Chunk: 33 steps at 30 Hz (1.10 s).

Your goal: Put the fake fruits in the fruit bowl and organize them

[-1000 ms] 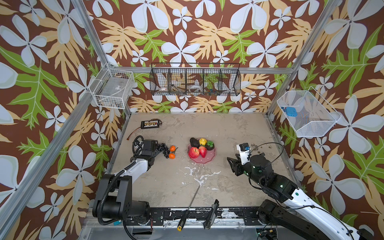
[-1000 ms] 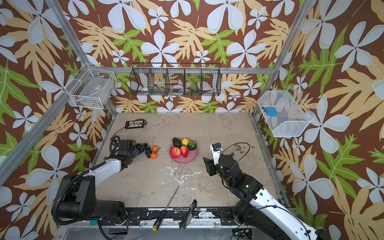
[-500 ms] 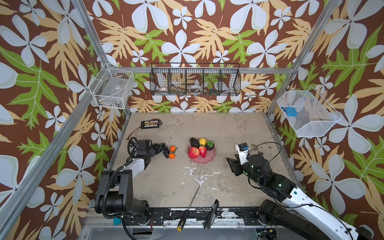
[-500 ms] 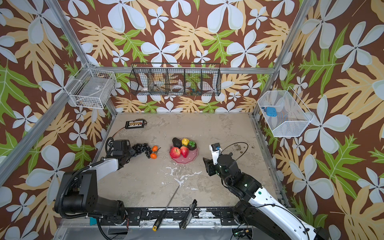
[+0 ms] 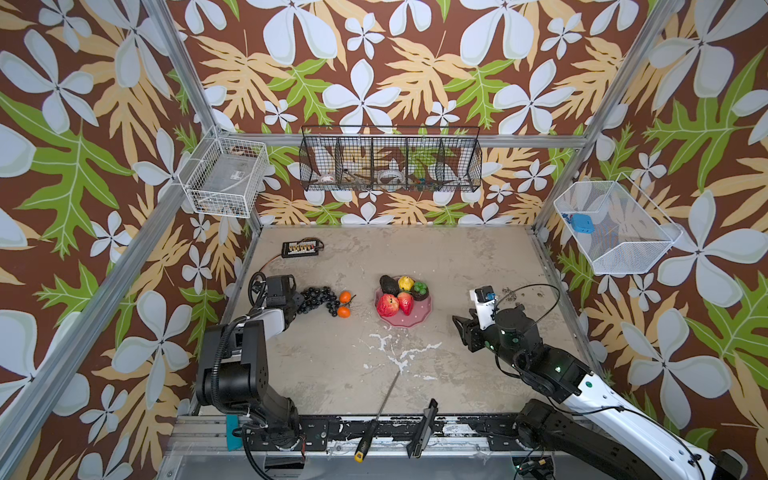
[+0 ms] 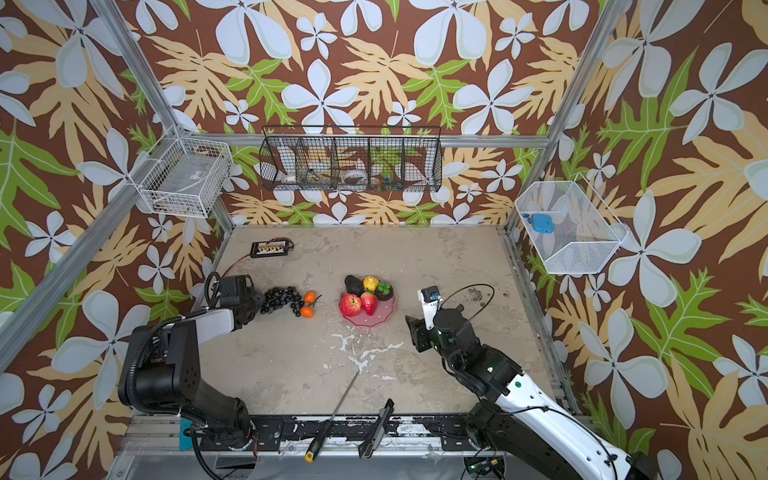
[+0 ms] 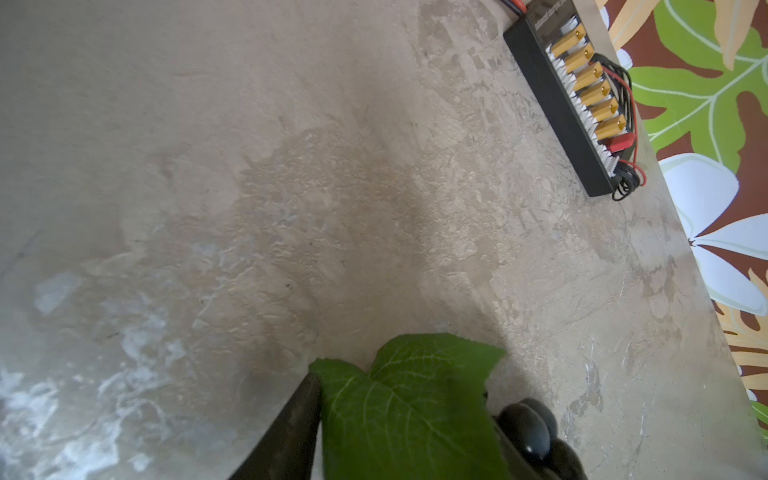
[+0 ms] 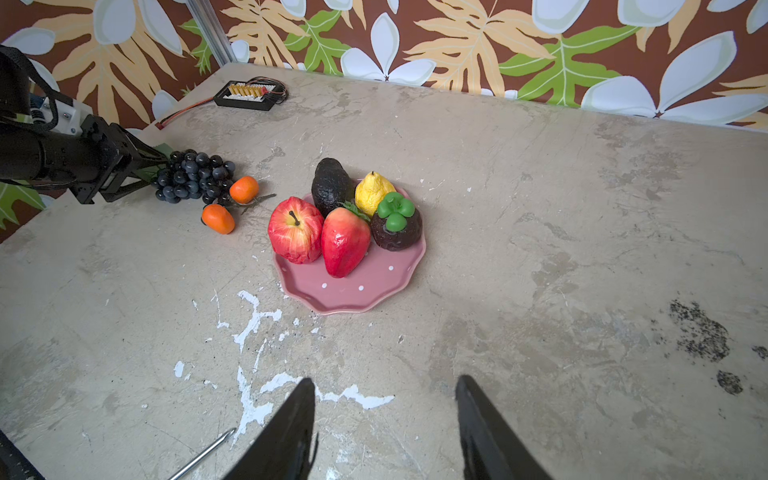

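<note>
Five fruits (image 5: pixel 387 304) sit in the bowl (image 5: pixel 411 323); the grapes (image 5: pixel 319 300) and two oranges (image 5: pixel 344 296) lie on the table (image 5: pixel 457 266) to its left. The bunch runs lengthwise toward the bowl, its leaf (image 7: pixel 411 399) end at my left gripper (image 5: pixel 300 300), the nearer one. My jaws straddle that leaf, but I cannot tell whether they pinch it. My right gripper (image 8: pixel 384 415) hangs open and empty on the bowl's other side, well apart.
</note>
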{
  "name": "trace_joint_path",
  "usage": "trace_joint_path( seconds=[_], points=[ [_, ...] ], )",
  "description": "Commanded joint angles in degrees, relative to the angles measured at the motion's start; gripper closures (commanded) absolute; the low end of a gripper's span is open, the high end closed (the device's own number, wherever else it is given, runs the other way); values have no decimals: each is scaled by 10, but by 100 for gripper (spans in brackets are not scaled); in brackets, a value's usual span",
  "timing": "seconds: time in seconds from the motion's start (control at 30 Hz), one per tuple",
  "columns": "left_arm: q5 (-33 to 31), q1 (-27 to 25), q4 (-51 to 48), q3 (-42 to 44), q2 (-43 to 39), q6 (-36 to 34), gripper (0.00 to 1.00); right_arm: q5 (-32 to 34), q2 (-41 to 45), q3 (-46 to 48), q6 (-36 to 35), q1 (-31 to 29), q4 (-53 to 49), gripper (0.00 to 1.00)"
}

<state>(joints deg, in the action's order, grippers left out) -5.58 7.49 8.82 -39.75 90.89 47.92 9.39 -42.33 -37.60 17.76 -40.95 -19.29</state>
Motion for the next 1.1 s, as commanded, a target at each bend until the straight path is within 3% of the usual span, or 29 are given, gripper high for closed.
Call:
trace_joint_path(
  seconds=[0.0,0.4,0.6,1.07],
  points=[
    [3,2,4,-10,8,3,52,1,-1,1,1,-1,9,46],
    [-13,10,-10,-34,38,-11,57,0,-8,0,1,-1,9,46],
    [10,10,-8,-35,51,-16,57,1,-9,0,1,-1,9,46],
    [27,-5,10,-19,23,-22,72,4,-11,-1,1,-1,7,46]
  ],
)
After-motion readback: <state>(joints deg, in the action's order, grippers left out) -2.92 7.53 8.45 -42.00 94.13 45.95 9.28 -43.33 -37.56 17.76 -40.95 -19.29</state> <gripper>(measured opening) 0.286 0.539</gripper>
